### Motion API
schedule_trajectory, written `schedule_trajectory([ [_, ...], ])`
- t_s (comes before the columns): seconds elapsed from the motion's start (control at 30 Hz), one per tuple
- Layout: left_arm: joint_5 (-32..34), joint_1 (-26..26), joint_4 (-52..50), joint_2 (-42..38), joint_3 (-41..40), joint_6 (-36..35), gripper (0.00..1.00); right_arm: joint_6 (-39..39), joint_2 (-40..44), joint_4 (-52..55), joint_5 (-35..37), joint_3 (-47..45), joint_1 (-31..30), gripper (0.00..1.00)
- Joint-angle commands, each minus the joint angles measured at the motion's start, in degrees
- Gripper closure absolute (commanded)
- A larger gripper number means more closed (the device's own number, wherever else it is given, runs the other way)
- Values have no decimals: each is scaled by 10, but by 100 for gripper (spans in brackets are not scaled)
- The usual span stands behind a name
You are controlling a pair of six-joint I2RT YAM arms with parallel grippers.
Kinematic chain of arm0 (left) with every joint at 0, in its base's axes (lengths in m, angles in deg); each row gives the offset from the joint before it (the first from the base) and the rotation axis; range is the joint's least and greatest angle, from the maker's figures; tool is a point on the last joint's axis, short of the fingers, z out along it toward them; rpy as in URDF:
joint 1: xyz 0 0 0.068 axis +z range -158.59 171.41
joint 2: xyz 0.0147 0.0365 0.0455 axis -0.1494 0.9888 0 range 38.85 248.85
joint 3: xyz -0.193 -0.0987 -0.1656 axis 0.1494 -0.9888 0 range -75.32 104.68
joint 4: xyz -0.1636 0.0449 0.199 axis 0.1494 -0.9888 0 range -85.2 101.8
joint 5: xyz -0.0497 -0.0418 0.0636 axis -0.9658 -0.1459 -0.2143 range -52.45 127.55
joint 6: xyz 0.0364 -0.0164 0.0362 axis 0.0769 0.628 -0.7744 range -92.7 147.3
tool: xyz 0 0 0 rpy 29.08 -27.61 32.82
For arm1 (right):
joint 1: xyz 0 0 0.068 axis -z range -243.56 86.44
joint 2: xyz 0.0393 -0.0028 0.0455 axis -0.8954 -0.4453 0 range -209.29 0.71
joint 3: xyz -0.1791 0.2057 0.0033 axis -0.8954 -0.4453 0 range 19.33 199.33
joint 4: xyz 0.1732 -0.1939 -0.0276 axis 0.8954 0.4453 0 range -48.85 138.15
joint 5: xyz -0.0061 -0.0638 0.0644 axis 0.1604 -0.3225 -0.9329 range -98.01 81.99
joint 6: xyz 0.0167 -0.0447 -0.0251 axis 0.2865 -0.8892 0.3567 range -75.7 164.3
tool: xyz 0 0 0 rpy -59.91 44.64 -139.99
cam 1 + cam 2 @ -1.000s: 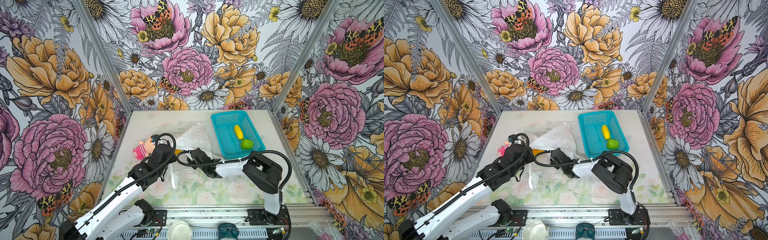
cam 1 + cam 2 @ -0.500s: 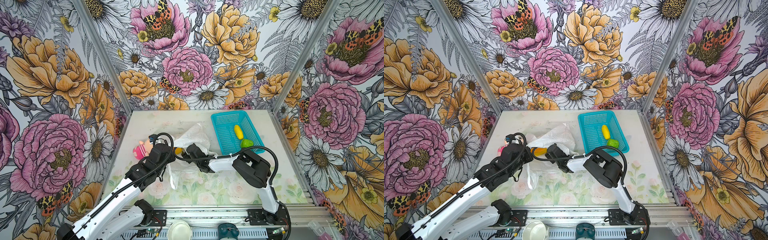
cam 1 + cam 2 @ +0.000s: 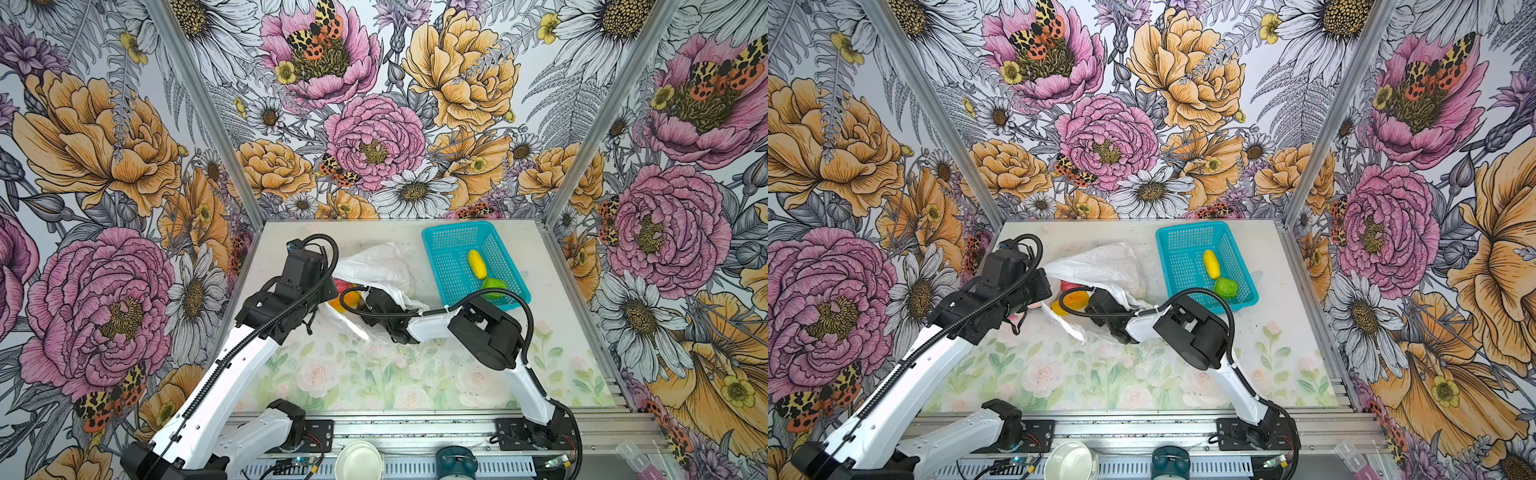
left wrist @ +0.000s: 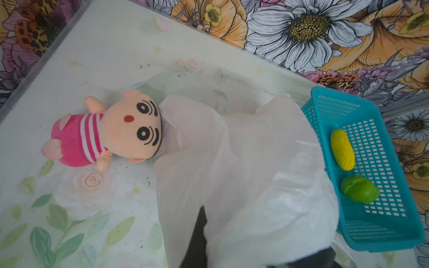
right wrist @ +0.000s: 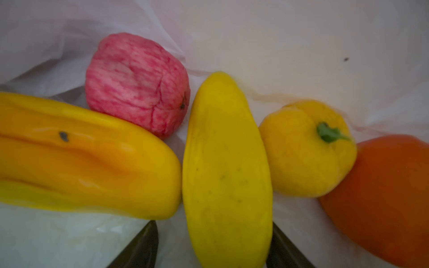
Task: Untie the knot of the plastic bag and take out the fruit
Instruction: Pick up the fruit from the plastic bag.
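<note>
The white plastic bag lies mid-table with its mouth gaping toward the left arm; the knot is out of view. My left gripper is shut on the plastic bag's edge, and film drapes over its fingers. My right gripper is inside the bag and open, one finger on each side of a long yellow fruit. Around that one lie a red-pink fruit, a long orange-yellow one, a round yellow one and an orange one. Red and orange fruit show at the mouth.
A teal mesh basket stands at the back right with a yellow fruit and a green fruit in it. A pink-striped plush doll lies left of the bag, under my left arm. Flowered walls enclose three sides.
My right gripper has pushed leftward deeper into the bag's mouth and its jaws have spread wider. My left arm has shifted slightly toward the back, still holding the bag's edge.
</note>
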Motion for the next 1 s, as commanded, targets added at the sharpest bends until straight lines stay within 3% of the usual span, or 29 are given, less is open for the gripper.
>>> schedule_trajectory([
  [0.0,-87,34,-16,0,-10,-48,100,10,-20,-5,-10,32,6,30],
  [0.2,-115,27,-2,-11,-36,-65,100,17,-35,37,-18,70,7,40],
  [0.47,-97,44,-6,-49,-64,-69,100,12,-1,31,-67,39,2,64],
  [0.73,-77,58,-27,-51,-75,-67,100,4,125,-51,-91,-95,-18,67],
  [0.97,-116,98,-26,-42,-68,-71,100,2,194,-93,-92,-168,-37,73],
])
